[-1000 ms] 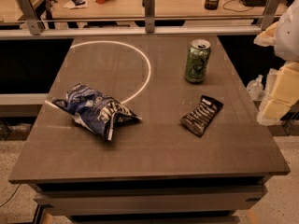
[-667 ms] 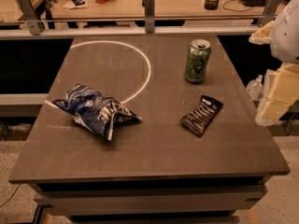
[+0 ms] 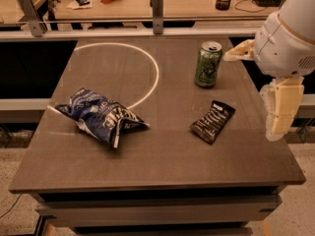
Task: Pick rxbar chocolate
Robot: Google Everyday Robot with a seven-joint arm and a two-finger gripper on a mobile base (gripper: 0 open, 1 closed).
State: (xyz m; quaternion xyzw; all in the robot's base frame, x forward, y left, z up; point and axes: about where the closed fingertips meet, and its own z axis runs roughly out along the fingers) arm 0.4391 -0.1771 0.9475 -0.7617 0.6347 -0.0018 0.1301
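Now the gripper [image 3: 280,109] hangs at the table [image 3: 147,166] edge. The rxbar [image 3: 212,121] lies near it, inward, its long axis diagonal. The gripper is open.

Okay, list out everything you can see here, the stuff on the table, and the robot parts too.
table: one, dark grey-brown, fills the middle of the view
rxbar chocolate: one, black with white lettering, lying flat right of centre, nearer than the can
can: one, green, upright at the far right of the table
chip bag: one, blue and white, crumpled, left of centre
painted ring: one, white, on the far left half of the tabletop
counter: one, light wood, behind the table, with small clutter
robot arm: one, white, at the right edge
pincer: one, cream, hanging over the table's right edge, apart from the rxbar chocolate
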